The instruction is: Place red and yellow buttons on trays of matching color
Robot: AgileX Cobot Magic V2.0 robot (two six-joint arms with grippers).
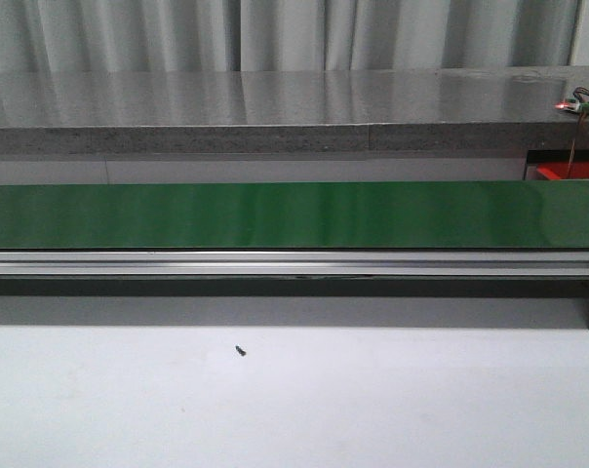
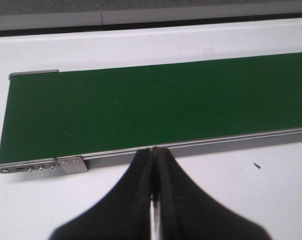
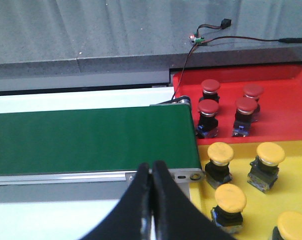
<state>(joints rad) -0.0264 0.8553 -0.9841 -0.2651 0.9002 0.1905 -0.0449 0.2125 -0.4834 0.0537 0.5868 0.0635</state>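
In the right wrist view, several red buttons [image 3: 208,109] stand on the red tray [image 3: 281,90], and several yellow buttons [image 3: 220,155] stand on the yellow tray [image 3: 291,192] beside it. Both trays lie past the end of the green conveyor belt [image 3: 91,137]. My right gripper [image 3: 151,169] is shut and empty, at the belt's near rail close to that end. My left gripper [image 2: 154,152] is also shut and empty, at the near rail by the belt's other end [image 2: 141,105]. In the front view only a corner of the red tray [image 1: 570,172] shows; neither gripper appears there.
The belt [image 1: 294,214] carries nothing in any view. A grey counter [image 1: 275,107] runs behind it, with a small lit circuit board and wires [image 3: 197,39] at its right. A tiny dark speck [image 1: 241,350] lies on the white table in front.
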